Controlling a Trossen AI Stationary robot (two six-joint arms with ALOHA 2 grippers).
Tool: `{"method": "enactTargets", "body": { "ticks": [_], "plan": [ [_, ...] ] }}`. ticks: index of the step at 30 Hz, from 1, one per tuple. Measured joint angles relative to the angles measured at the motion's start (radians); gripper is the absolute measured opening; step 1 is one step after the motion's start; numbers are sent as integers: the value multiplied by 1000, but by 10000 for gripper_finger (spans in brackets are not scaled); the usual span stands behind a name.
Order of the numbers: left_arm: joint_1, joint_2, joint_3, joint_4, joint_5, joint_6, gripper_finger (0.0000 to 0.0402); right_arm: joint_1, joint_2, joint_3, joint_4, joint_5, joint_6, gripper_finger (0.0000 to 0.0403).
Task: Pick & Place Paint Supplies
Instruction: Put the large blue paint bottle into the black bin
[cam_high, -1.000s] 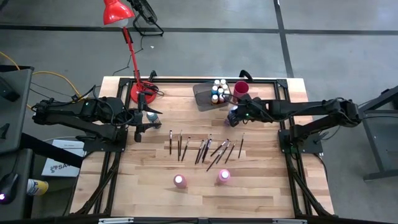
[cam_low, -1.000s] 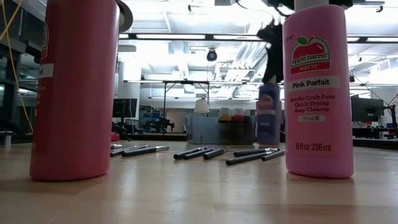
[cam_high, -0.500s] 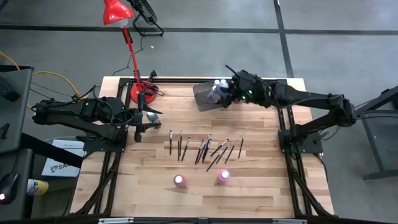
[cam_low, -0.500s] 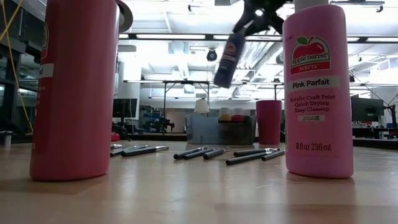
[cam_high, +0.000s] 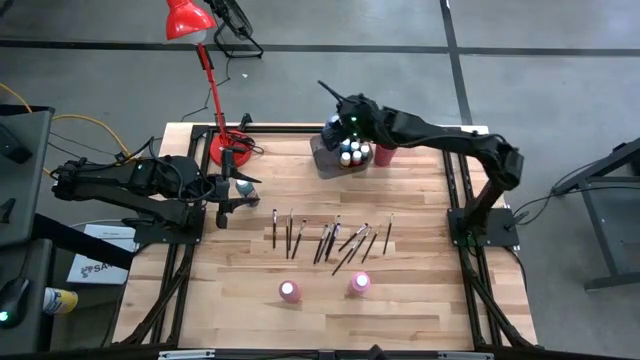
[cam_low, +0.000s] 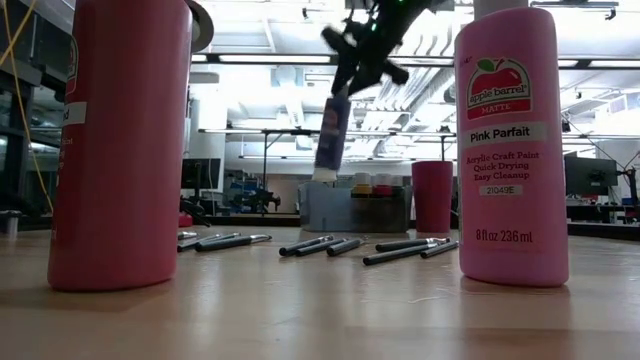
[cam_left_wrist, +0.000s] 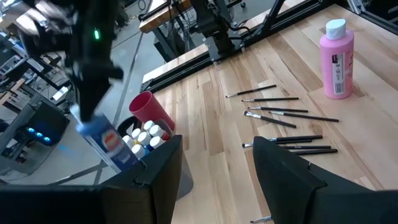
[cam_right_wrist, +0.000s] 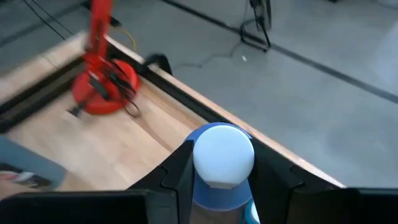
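Observation:
My right gripper (cam_high: 336, 130) is shut on a blue paint bottle (cam_low: 332, 130) with a pale cap, high over the far left part of the grey bin (cam_high: 324, 160). Several small bottles (cam_high: 351, 152) stand in the bin, and the red cup (cam_high: 385, 153) is beside it. Several thin dark paintbrushes (cam_high: 330, 240) lie in a row mid-table. Two pink bottles (cam_high: 289, 291) (cam_high: 359, 283) stand upright nearer the front edge. My left gripper (cam_left_wrist: 214, 168) waits open at the table's left side with nothing between its fingers. My right gripper pinches the blue bottle's cap end between its two fingers (cam_right_wrist: 177, 168), one on each side. The bottle lies along the fingers, its pale cap (cam_right_wrist: 222, 155) pointing back toward the wrist. It hangs clear of everything, tilted, base end (cam_low: 324, 176) lowest above the bin.
A red desk lamp stands with its base (cam_high: 232, 148) at the table's far left and its shade (cam_high: 189, 20) beyond the far edge. Bare wood lies between the brushes and the bin, and to the right of the pink bottles.
My right gripper has risen from beside the red cup and swung toward the far edge and to the left, carrying the blue bottle. The bottle stood upright on the table; now it is lifted clear over the bin and tilted, its cap still up.

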Motion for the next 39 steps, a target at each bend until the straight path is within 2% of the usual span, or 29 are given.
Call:
{"method": "enactTargets", "body": {
  "ticks": [18,34,39],
  "plan": [
    [0,0,0,-4,0,-23,190,-77,196,0,-22,-15,99,116],
    [0,0,0,-8,-2,-42,190,-136,205,2,-18,-24,127,128],
    [0,0,0,-8,-2,-42,190,-137,205,2,-13,-68,94,126]
  ]
}}
